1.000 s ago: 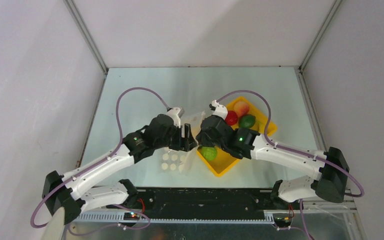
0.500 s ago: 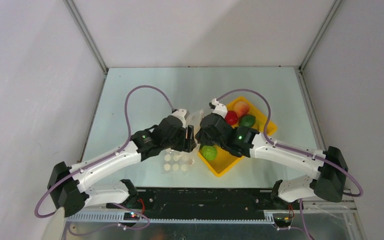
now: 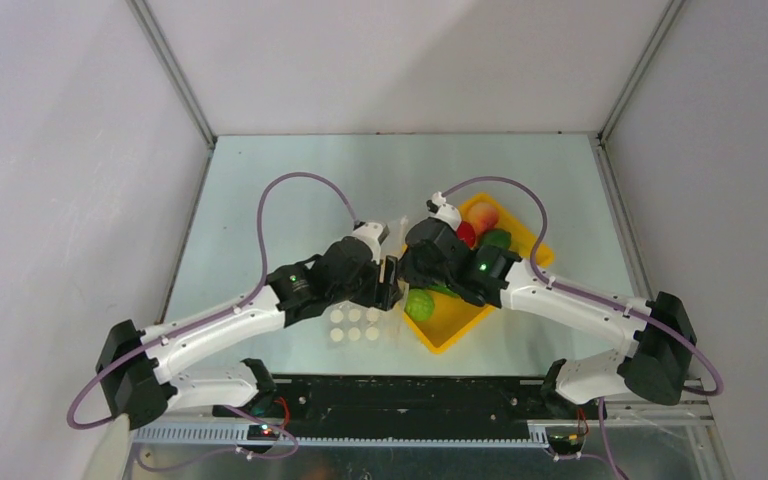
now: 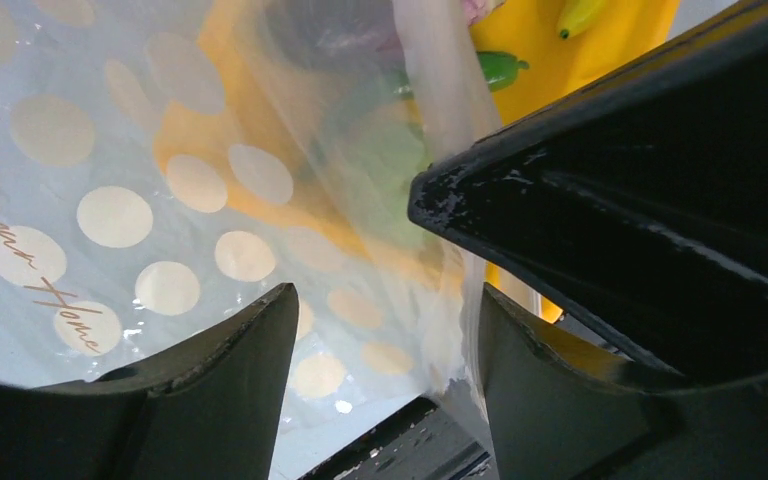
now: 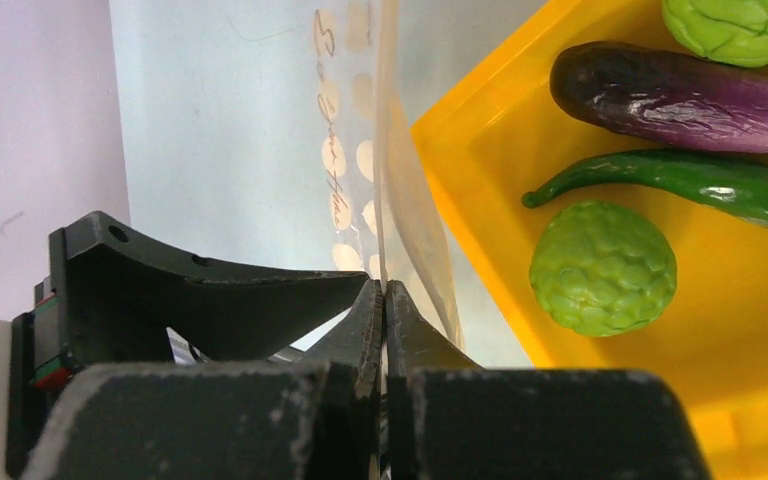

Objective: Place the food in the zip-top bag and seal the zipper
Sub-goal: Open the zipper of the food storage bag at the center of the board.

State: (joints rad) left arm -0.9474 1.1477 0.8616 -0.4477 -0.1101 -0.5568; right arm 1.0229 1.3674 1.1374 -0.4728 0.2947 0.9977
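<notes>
The zip-top bag [image 3: 355, 325], clear with white dots, lies left of the yellow tray, its right edge lifted. My right gripper [image 5: 385, 290] is shut on that raised edge [image 5: 392, 180]. The left gripper [image 4: 385, 310] stands open right beside it, dotted film [image 4: 250, 255] between its fingers [image 4: 210, 390]. The zipper [image 4: 445, 90] shows as a whitish strip along the raised edge. The food lies in the tray: an eggplant [image 5: 680, 95], a green chili pepper, a round green fruit [image 5: 603, 268], a tomato [image 3: 467, 235], a peach [image 3: 482, 215] and a banana [image 4: 580, 15].
The yellow tray [image 3: 450, 335] sits angled right of centre, its near corner toward the arm bases. The two wrists almost touch above the tray's left edge. Grey walls stand around the table on the left, right and far sides.
The left arm has swung right, bringing its gripper up against the right gripper. The bag's flat part has slid right with it. The right gripper stays shut on the bag's edge.
</notes>
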